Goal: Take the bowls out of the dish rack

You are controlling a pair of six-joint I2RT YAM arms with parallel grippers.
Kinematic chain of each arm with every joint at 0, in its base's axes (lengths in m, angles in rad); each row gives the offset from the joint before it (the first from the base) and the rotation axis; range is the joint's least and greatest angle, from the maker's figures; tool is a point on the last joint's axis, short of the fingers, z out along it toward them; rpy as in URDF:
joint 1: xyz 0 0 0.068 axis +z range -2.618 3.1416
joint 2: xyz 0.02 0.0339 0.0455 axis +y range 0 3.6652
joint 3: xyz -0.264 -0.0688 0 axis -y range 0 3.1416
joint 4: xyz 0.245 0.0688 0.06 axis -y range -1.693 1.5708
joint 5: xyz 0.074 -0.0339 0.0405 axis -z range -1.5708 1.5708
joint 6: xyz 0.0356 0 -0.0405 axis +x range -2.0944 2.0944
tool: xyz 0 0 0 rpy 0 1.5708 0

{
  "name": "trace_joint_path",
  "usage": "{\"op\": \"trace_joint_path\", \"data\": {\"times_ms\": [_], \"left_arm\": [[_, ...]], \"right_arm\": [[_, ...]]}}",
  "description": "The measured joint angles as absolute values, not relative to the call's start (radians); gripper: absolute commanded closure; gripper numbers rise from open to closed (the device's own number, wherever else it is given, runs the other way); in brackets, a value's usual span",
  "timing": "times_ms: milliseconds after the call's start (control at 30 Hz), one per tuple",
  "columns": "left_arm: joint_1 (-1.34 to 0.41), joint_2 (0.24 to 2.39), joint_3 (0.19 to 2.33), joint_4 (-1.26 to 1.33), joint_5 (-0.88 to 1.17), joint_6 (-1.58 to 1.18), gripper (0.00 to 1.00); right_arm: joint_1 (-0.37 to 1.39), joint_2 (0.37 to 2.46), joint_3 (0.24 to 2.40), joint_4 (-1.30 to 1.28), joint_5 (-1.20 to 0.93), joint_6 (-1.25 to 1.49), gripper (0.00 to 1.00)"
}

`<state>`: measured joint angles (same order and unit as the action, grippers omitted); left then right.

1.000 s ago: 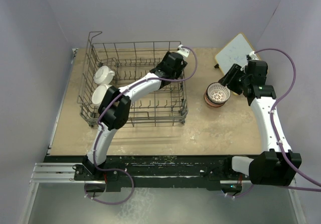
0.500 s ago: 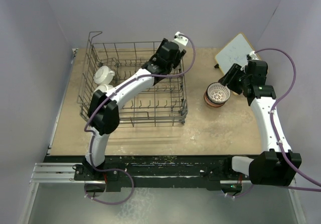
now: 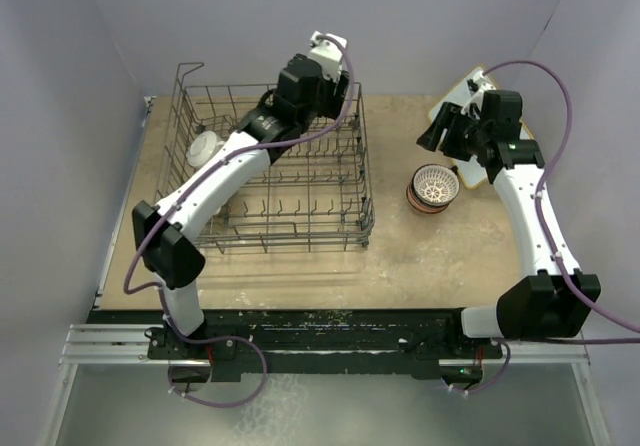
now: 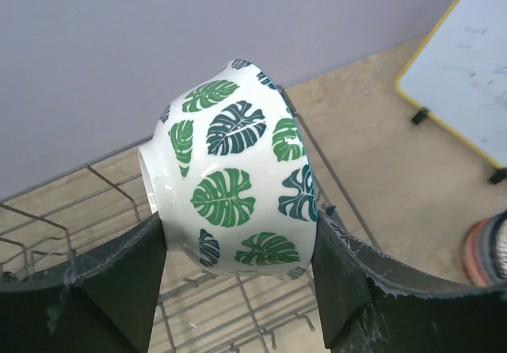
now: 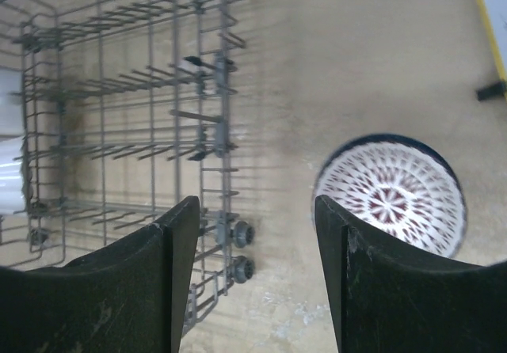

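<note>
Table (image 3: pixel 440 256): bare strip by the arm bases; open space R of the rack looks like the drop zone.
Dish rack (image 3: pixel 300 228): L-centre of the table, thin wire, prongs free across the middle and R, so mostly unloaded.
White bowl (image 3: pixel 205 148): on edge betw prongs at the rack's L end, not yet taken. Can't tell if a 2nd sits behind the L arm.
Bowl stack (image 3: pixel 433 188): on the table just R of the rack, nested, lattice-pattern one on top, red-orange under. Prob. stacked to save room.
R gripper (image 5: pixel 253 210): fingers apart, nothing betw them, hanging just behind the bowl stack. Seems kept clear of the L arm's path.
L gripper (image 4: pixel 238 225): clamped on the leaf bowl, one finger at its foot, one at its rim.
Leaf bowl (image 4: pixel 234 171): in the air over the rack's far R part, tipped on its side, clear of the wire. Height should let it pass the rim w/o snagging.
White board (image 4: pixel 467 76): far R, tilted, not part of the job.
</note>
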<state>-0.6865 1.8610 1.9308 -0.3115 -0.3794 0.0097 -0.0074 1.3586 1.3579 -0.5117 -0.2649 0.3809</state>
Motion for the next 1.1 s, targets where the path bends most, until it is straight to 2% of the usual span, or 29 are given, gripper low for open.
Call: {"op": "trace_joint_path", "data": {"times_ms": [167, 467, 600, 800, 900, 1100], "left_arm": [[-0.614, 1.727, 1.887, -0.345, -0.208, -0.146, 0.57], [-0.511, 1.531, 1.588, -0.19, 0.144, -0.459, 0.57], [-0.514, 1.526, 1.488, -0.087, 0.288, -0.584, 0.57], [-0.505, 1.522, 1.389, 0.109, 0.43, -0.769, 0.58], [-0.495, 1.52, 1.369, 0.2, 0.48, -0.847, 0.58], [-0.485, 1.52, 1.359, 0.34, 0.564, -0.956, 0.58]], "right_arm": [[0.08, 1.417, 1.475, -0.523, -0.31, 0.375, 0.37], [0.148, 1.522, 1.688, -0.493, -0.469, 0.439, 0.36], [0.192, 1.571, 1.773, -0.473, -0.496, 0.456, 0.24], [0.227, 1.598, 1.791, -0.476, -0.512, 0.461, 0.24], [0.227, 1.598, 1.791, -0.48, -0.515, 0.461, 0.29], [0.224, 1.594, 1.76, -0.465, -0.543, 0.452, 0.51]]}}
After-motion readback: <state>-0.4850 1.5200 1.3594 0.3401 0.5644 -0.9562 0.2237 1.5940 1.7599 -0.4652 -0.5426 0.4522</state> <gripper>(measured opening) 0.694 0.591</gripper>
